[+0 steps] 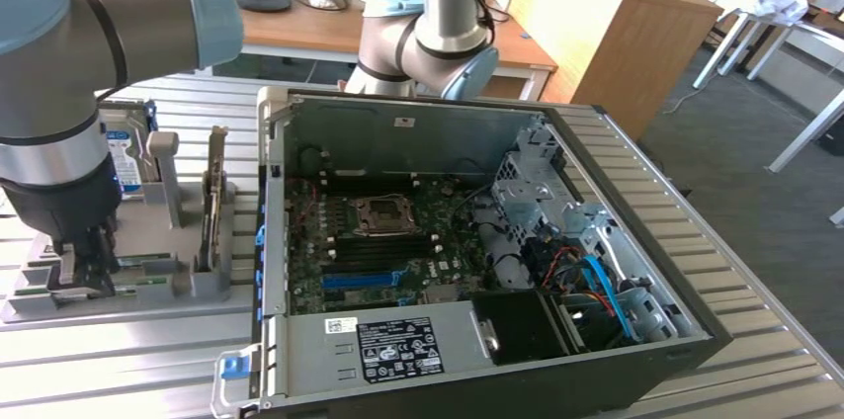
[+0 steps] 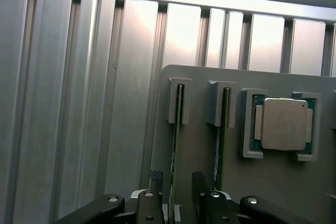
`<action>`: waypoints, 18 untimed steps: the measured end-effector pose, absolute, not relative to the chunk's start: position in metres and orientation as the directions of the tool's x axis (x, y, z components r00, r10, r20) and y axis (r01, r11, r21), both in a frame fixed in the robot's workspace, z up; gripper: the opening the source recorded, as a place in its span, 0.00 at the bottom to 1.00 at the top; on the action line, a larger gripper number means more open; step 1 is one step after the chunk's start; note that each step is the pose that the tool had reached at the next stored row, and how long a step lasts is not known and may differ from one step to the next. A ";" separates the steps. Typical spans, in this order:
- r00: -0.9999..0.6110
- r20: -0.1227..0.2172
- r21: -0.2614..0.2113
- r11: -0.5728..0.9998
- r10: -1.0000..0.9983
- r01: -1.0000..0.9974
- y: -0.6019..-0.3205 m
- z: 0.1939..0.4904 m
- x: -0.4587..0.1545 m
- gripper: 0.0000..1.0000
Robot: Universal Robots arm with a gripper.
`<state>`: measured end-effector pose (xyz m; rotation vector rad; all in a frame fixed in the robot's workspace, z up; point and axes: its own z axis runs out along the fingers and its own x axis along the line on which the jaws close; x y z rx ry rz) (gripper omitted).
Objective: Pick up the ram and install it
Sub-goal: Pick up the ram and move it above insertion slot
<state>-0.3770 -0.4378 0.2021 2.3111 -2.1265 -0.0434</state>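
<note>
Exterior view: black end effector [image 1: 75,266] sat low over grey plastic holder [image 1: 158,302] on ribbed metal table [image 1: 119,365], fingertips hidden, wrist view: fingers stood apart, straddling thin green ram strip [image 2: 179,114], edge-on in its slot, lower end cut off.

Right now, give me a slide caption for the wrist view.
Open gripper flanking a thin green ram strip standing in its grey holder, square silver processor chip nearby.

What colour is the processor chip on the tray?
The processor chip is silver; clearest in the wrist view.
</note>
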 end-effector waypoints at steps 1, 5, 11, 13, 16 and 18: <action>0.083 -0.020 0.019 -0.083 -0.996 -0.996 -0.438 0.203 -0.377 0.36; 0.083 -0.020 0.019 -0.083 -0.996 -0.996 -0.438 0.203 -0.377 0.36; 0.083 -0.020 0.021 -0.083 -0.996 -0.996 -0.438 0.203 -0.372 0.36; 0.083 -0.020 0.022 -0.083 -0.996 -0.996 -0.438 0.203 -0.370 0.36; 0.083 -0.020 0.024 -0.083 -0.996 -0.996 -0.438 0.203 -0.367 0.36; 0.083 -0.020 0.025 -0.083 -0.996 -0.996 -0.438 0.203 -0.366 0.36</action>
